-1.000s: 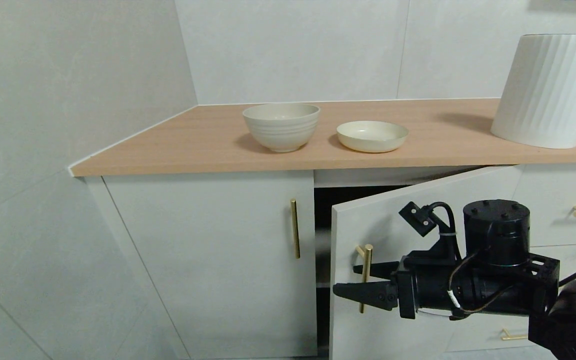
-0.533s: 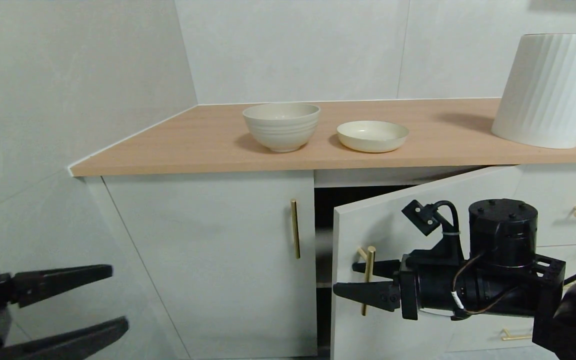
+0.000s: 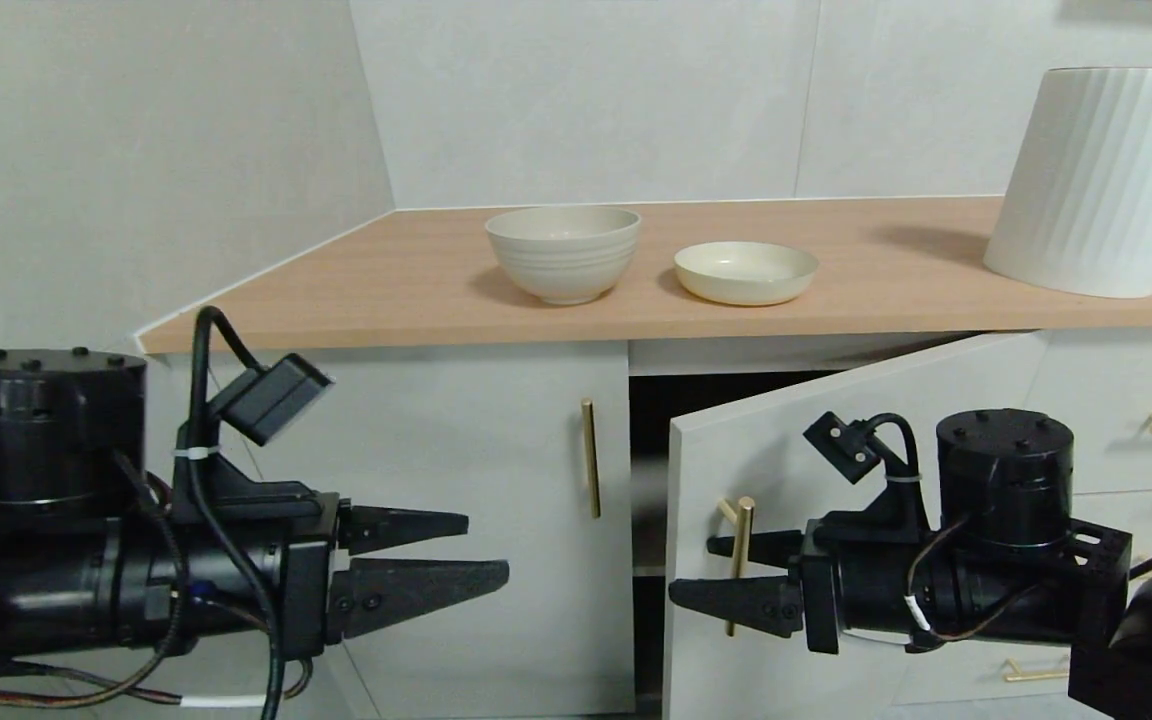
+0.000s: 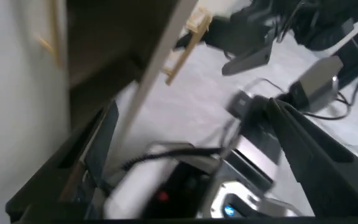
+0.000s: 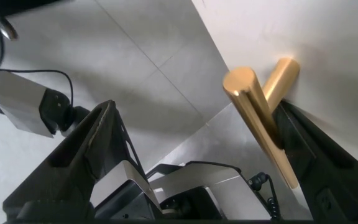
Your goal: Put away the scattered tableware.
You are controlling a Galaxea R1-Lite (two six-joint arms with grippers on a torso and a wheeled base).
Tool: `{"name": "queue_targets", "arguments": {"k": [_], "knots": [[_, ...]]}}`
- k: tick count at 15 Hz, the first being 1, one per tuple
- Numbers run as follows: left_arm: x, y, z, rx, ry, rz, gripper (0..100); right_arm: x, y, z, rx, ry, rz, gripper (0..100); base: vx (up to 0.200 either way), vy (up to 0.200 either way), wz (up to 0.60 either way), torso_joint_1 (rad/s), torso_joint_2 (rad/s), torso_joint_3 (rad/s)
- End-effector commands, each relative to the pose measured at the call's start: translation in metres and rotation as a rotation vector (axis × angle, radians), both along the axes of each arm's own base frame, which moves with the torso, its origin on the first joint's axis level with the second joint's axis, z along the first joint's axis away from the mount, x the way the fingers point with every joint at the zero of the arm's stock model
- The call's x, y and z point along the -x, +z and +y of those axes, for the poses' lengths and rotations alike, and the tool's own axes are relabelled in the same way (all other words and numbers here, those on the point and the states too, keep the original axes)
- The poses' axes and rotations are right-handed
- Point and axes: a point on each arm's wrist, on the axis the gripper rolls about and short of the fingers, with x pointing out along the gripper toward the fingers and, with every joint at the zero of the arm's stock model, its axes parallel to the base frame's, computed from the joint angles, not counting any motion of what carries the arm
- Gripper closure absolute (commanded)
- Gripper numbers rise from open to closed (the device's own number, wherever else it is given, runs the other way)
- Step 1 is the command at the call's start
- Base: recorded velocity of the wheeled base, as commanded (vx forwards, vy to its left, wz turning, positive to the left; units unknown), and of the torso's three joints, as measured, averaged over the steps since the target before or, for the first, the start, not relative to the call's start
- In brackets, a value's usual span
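On the wooden countertop (image 3: 406,290) the tableware stood unstowed: a deep ribbed bowl (image 3: 563,252) to the left and a shallow cream dish (image 3: 745,271) just beside it on the right, the two close but apart, both near the counter's front edge. Farther right on the same counter stood a tall white ribbed container (image 3: 1101,180), well apart from the dish. Below, the left cabinet door (image 3: 416,500) was shut, with its upright brass pull (image 3: 589,470) at its right edge. The right cabinet door (image 3: 836,420) hung ajar, swung toward the near side, with a dark gap between the two doors. The right gripper (image 3: 691,568) was level with that door's brass handle (image 3: 737,560), its fingers spread, one on each side of the bar. In the right wrist view the handle (image 5: 260,118) lay between the parted fingers of the gripper (image 5: 194,109), close against one of them and well clear of the other. The left gripper (image 3: 486,545) hung low in front of the shut left door, pointing right toward the gap, with its fingers parted and nothing between them. In its own wrist view, the left gripper (image 4: 192,104) faced the ajar door's edge (image 4: 157,74).
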Motion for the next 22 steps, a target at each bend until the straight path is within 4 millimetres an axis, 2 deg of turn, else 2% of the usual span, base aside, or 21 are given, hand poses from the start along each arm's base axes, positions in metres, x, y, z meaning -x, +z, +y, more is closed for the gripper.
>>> {"name": "queue_targets", "arguments": {"k": [1,2,3,8,11,13,15,18,22], "knots": [[-0.004,-0.017,-0.010,-0.025,-0.033,0.072,0,-0.002,-0.008,0.002,0.016,0.000,0.022,0,0.000,0.000,0.00,0.000,0.00,0.000],[-0.004,-0.018,-0.011,-0.026,-0.036,0.075,0,-0.003,-0.008,0.002,0.009,0.000,0.012,0,0.000,0.000,0.00,0.000,0.00,0.000],[-0.003,-0.018,-0.011,-0.026,-0.038,0.075,100,-0.003,-0.009,0.003,0.007,0.000,0.009,0,0.000,0.000,0.00,0.000,0.00,0.000],[-0.017,-0.013,-0.017,0.012,-0.038,-0.013,100,0.000,-0.008,0.000,-0.014,-0.001,-0.017,0,0.000,0.000,0.00,0.000,0.00,0.000],[-0.047,-0.021,-0.052,0.029,-0.072,-0.044,100,0.000,-0.006,0.000,-0.031,-0.002,-0.038,0,0.000,0.000,0.00,0.000,0.00,0.000],[-0.073,-0.038,-0.089,0.027,-0.055,-0.012,100,0.003,-0.005,-0.002,-0.032,-0.002,-0.039,0,0.000,0.000,0.00,0.000,0.00,0.000],[-0.081,-0.049,-0.100,0.011,-0.005,-0.021,100,0.008,-0.002,-0.006,-0.037,-0.002,-0.046,0,0.000,0.000,0.00,0.000,0.00,0.000],[-0.082,-0.053,-0.110,0.030,-0.005,-0.015,100,0.014,0.005,-0.011,-0.048,-0.004,-0.060,0,0.000,0.000,0.00,0.000,0.00,0.000],[-0.096,-0.074,-0.126,0.031,0.043,-0.058,100,0.013,0.003,-0.011,-0.042,-0.004,-0.053,0,0.000,0.000,0.00,0.000,0.00,0.000]]}}
